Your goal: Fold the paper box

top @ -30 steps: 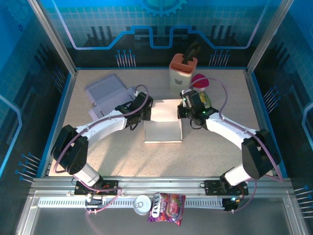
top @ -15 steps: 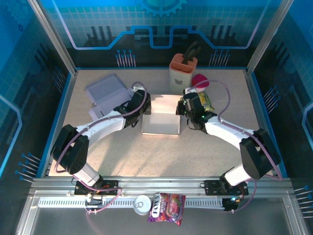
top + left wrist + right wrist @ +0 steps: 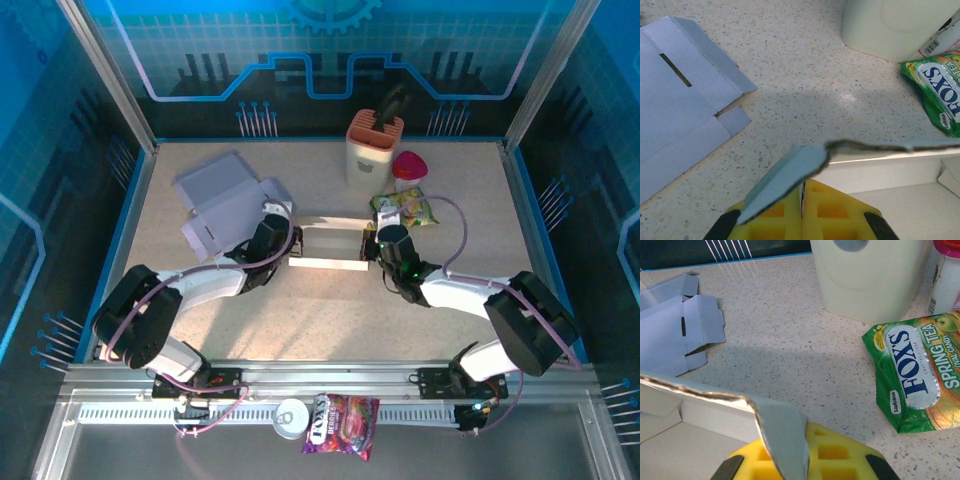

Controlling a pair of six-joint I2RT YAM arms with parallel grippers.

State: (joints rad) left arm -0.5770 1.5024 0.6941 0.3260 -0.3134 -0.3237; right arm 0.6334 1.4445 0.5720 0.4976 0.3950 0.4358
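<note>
Top external: paper box sits on table between the two claws. Left claw is at its left end and right claw at its right end, both touching it. Box looks part-raised, with one long panel up and the rest low; fold lines are too small to read. Flat grey box blanks lie beyond and left of left claw, apart from it. Cream holder, pink-capped bottle and green candy bag are beyond right claw, bag nearest. Can and snack packet lie back by the arm bases.

Left wrist: left claw is fully closed, its yellow fingers pinching a grey end flap of paper box. Flap rises from the fingers and bends right into a long top edge ahead of claw. White box wall is just right of the fingers. Blanks are ahead-left, holder and candy bag ahead-right, none touching.

Right wrist: right claw is also closed tight, with the other end flap of paper box clamped and curling over its fingers. Box wall and inner floor run off to claw's left. Candy bag is near, ahead-right. Holder and bottle are further ahead, blanks ahead-left.

Progress, as a judgement: roughly mid-task. Back wall is up and both ends are gripped. Side walls, flap tucking and closing look not yet done.
</note>
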